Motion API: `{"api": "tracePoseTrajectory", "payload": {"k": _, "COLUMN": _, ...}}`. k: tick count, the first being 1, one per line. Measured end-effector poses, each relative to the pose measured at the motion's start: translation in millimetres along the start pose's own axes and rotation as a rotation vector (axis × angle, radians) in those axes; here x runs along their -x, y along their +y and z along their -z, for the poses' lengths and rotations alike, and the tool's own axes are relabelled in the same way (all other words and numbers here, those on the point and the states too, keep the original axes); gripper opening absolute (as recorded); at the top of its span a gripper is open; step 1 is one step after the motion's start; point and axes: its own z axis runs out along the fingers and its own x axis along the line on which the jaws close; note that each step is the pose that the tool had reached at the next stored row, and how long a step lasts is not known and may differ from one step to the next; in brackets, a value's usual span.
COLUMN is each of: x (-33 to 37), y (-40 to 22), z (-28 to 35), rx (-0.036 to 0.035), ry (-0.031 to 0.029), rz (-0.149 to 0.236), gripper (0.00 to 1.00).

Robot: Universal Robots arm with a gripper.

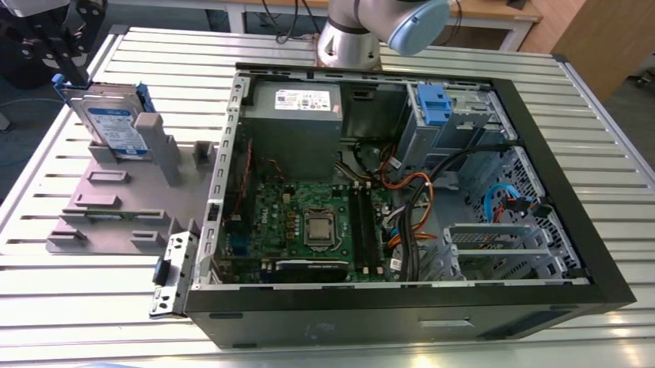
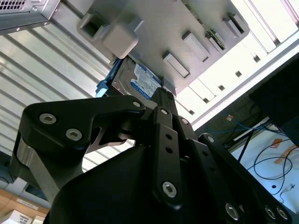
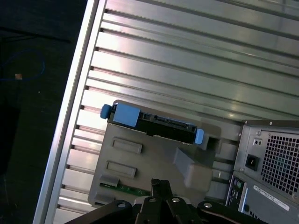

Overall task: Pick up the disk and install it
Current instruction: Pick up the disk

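The disk [image 1: 110, 123] stands upright on its edge in the grey slotted holder [image 1: 113, 199] on the exterior view's left; its white-and-blue label and blue caddy rails show. My gripper [image 1: 67, 57] hangs just above the disk's far top corner, apart from it. In the first wrist view the disk [image 3: 154, 125] shows its top edge with blue rail ends, beyond the gripper [image 3: 160, 183]. In the second wrist view the gripper [image 2: 159, 95] points at the labelled disk [image 2: 142, 81].
An open computer case [image 1: 553, 153] lies on the slatted metal table [image 1: 307, 54] beside the holder. Inside are a motherboard [image 1: 312, 222], a power supply [image 1: 297, 115], cables and a grey drive bay with a blue bracket [image 1: 435, 103]. The arm's base [image 1: 353, 34] stands behind the case.
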Motion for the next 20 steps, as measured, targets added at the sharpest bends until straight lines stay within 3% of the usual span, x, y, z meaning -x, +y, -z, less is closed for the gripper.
{"api": "tracePoseTrajectory", "payload": {"k": 20, "x": 0.0, "y": 0.0, "z": 0.0, "rx": 0.0015, "ry": 0.0021, "rz": 0.063, "gripper": 0.11}}
